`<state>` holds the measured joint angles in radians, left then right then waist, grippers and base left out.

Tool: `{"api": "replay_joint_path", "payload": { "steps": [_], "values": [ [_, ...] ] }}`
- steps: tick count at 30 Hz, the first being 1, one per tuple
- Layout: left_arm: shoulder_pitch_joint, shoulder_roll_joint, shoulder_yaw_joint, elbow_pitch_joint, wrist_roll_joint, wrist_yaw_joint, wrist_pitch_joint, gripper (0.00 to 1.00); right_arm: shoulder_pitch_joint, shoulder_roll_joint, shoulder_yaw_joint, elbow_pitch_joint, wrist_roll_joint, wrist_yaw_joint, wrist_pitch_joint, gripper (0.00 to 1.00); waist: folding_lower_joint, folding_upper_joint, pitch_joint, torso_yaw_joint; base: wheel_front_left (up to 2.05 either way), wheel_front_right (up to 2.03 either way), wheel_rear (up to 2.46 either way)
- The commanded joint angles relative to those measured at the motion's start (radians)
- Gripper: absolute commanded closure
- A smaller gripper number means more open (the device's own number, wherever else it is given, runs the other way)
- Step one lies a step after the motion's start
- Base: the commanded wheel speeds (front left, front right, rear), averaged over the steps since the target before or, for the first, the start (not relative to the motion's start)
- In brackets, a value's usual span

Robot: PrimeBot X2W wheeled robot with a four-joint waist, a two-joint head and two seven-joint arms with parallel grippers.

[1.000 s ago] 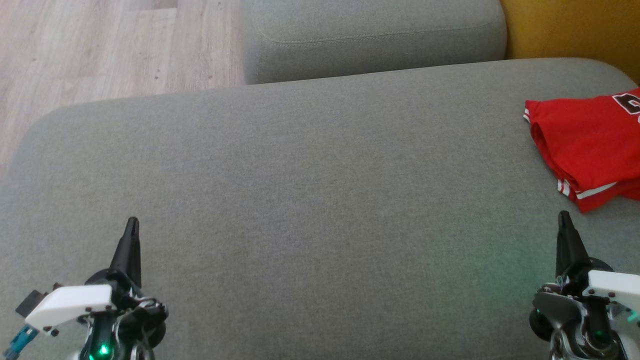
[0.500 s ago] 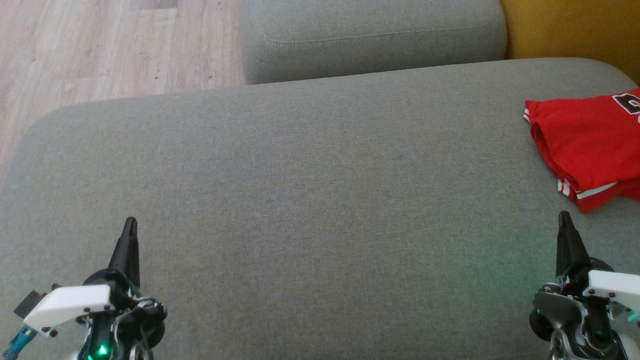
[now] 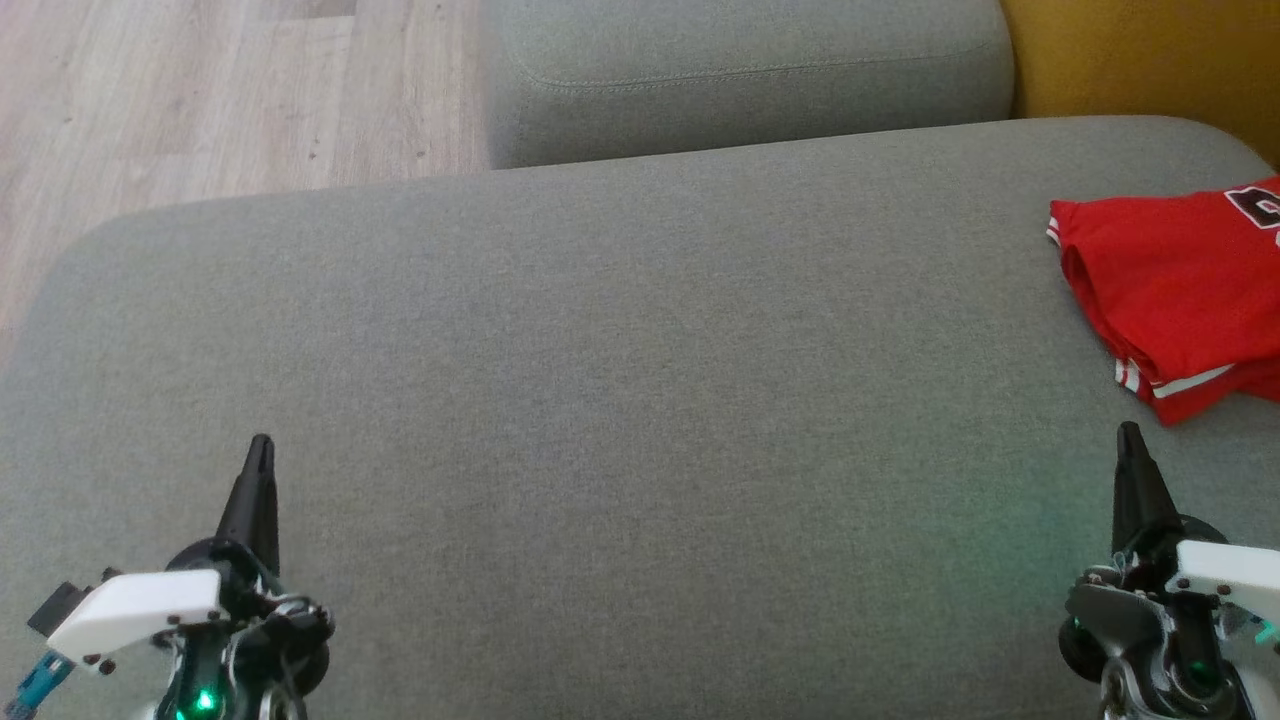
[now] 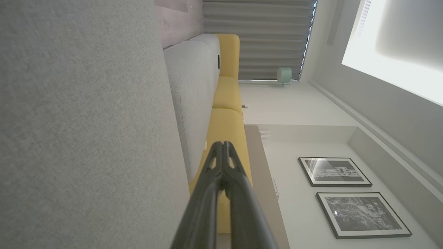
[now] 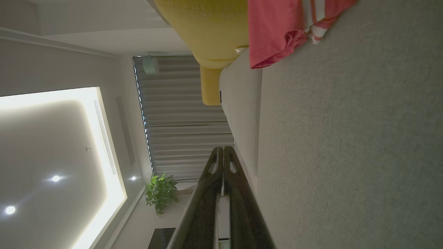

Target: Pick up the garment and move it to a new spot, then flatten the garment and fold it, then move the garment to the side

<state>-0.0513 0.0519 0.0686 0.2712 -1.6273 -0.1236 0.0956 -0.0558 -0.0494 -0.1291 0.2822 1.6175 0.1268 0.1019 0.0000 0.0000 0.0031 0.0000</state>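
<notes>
Head view: the left gripper (image 3: pixel 262 442) sits at the lower left and the right gripper (image 3: pixel 1128 430) at the lower right, both over the front part of the large grey cushion (image 3: pixel 620 380), fingers pointing away from the robot. Each pair of fingers is drawn together into a single dark spike, closed on itself with no cloth in it. Whether either tip rests on the fabric cannot be told from here. The red garment (image 3: pixel 1180 290), with white striped trim and a dark mark near its far corner, lies folded on the cushion at its right edge, ahead of the right gripper and apart from it, well apart from the left one. A second grey cushion (image 3: pixel 740 70) lies beyond, with wooden floor (image 3: pixel 200 90) to the left and a yellow cushion (image 3: pixel 1140 50) at the upper right. Left wrist view: the fingers (image 4: pixel 204 193) meet at their tips, gripping nothing, with the grey cushion alongside and two framed pictures (image 4: pixel 334 171) on the wall. Right wrist view: the fingers (image 5: pixel 242 207) likewise meet at the tips, clear of the garment, whose red hem shows at the top of that view, lying on the grey fabric; a potted plant (image 5: pixel 159 192) stands by the curtain (image 5: pixel 183 121).
</notes>
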Motion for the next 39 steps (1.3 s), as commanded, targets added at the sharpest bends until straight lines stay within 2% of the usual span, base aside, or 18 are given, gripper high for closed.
{"api": "replay_joint_path", "payload": {
  "steps": [1,39],
  "values": [
    [-0.056,0.006,0.035,-0.027,0.010,-0.007,0.009,1.00,-0.052,-0.004,0.020,-0.038,-0.005,0.004,0.008,1.00,0.0000,0.0000,0.000,0.000,0.00,0.00,0.00],
    [-0.056,0.003,0.040,-0.026,0.014,-0.007,0.013,1.00,-0.052,-0.003,0.017,-0.038,-0.007,0.004,0.010,1.00,0.0000,0.0000,0.000,0.000,0.00,0.00,0.00]
  ]
}}
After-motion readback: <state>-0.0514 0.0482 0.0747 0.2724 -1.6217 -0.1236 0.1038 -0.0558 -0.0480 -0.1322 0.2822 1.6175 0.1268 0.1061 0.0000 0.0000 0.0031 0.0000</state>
